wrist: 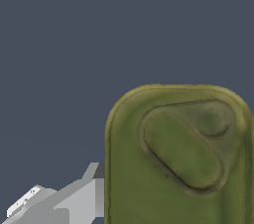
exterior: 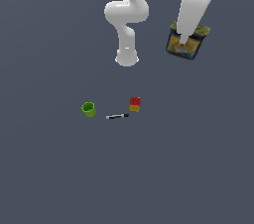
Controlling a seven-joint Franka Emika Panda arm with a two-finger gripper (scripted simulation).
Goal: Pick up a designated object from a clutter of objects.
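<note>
The can point(exterior: 186, 45), with an olive-green top, blue sides and a yellow label, hangs tilted high above the floor at the exterior view's upper right. My gripper point(exterior: 184, 44) is shut on it; one white finger point(exterior: 184, 39) crosses its front. In the wrist view the can's olive top point(wrist: 178, 158) fills the lower right, with one grey finger point(wrist: 79, 200) pressed against its side. The other finger is hidden.
Left on the grey floor are a green cup point(exterior: 89, 109), a thin black pen point(exterior: 117, 116) and a red-and-yellow block point(exterior: 135, 104). The arm's white base point(exterior: 127, 57) stands behind them.
</note>
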